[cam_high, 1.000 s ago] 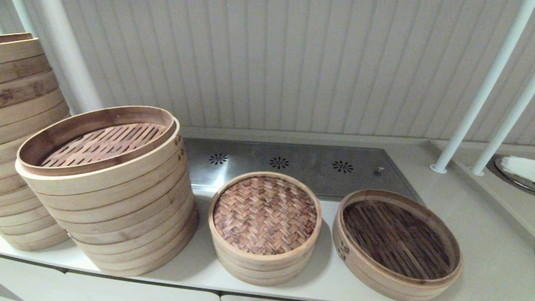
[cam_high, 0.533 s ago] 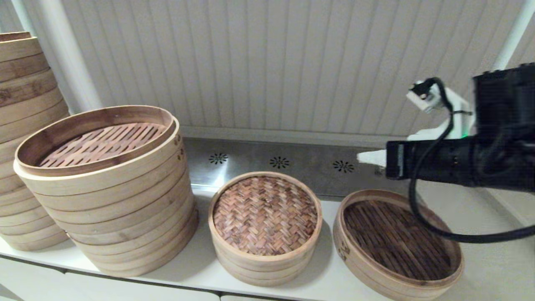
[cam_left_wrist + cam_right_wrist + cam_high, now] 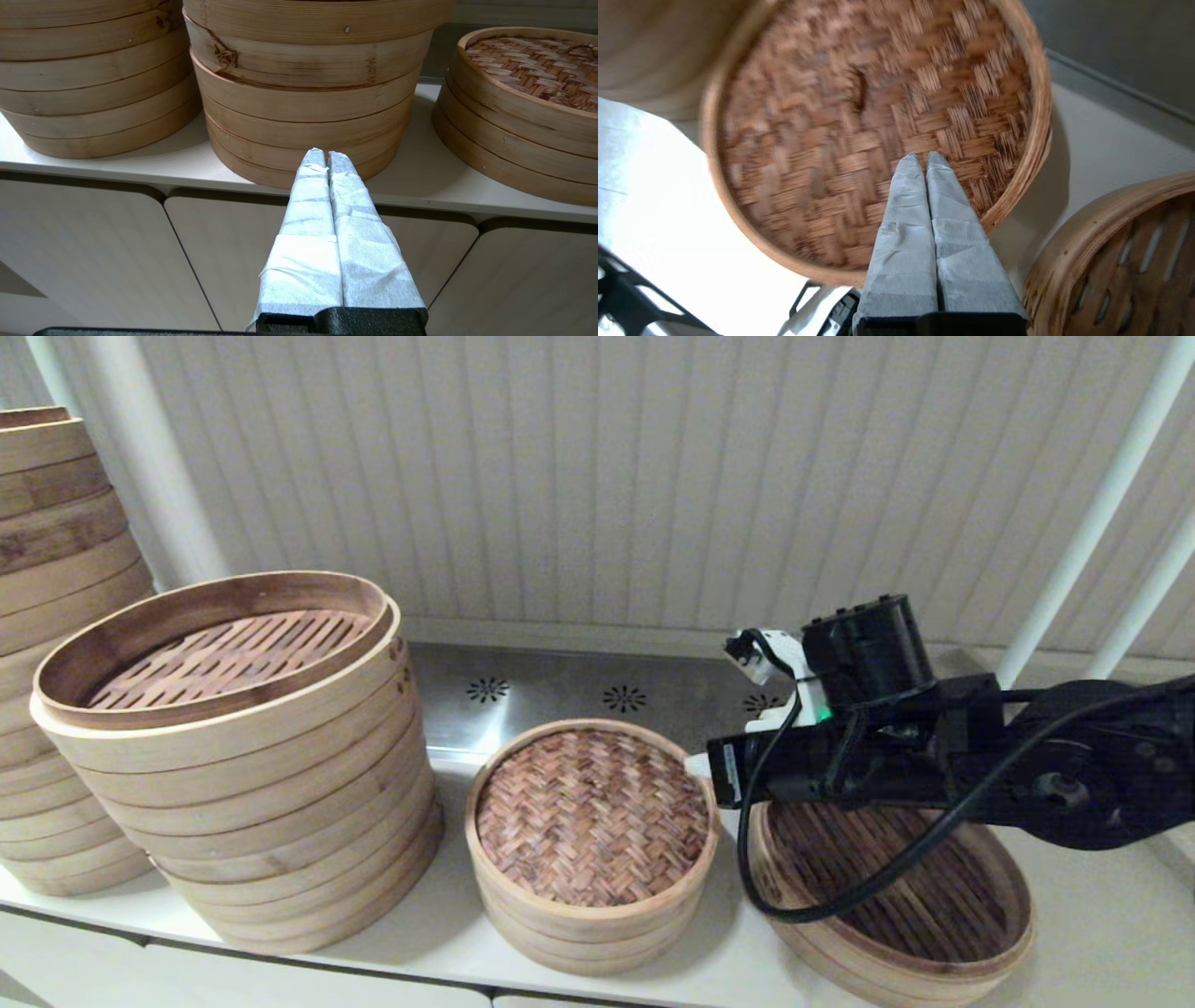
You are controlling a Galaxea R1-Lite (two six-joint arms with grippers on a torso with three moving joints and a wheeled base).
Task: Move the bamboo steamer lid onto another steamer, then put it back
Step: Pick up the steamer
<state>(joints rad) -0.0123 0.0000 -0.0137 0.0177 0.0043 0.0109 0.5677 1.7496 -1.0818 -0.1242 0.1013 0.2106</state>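
Observation:
The bamboo steamer lid (image 3: 592, 817) (image 3: 878, 116), with its brown herringbone top, lies on a small low steamer of stacked pale rings (image 3: 588, 933) (image 3: 514, 154) at the counter's front middle. That steamer's inside is hidden. My right gripper (image 3: 695, 765) (image 3: 923, 156) hangs shut and empty just over the lid's right part, its wrapped fingers pressed together. My left gripper (image 3: 325, 153) is shut and empty too, parked low in front of the cabinet doors, out of the head view.
A wide low slatted-bottom basket (image 3: 896, 887) (image 3: 1125, 261) sits to the right, under my right arm. A tall stack of wide baskets (image 3: 243, 756) (image 3: 308, 93) stands at left, a taller stack (image 3: 56, 663) behind it. Steel panel (image 3: 653, 695) at the back; white posts (image 3: 1074, 551) at right.
My right arm has come into view from the right and swung left and down, bringing its shut gripper over the lid's right edge. The lid and baskets have not moved.

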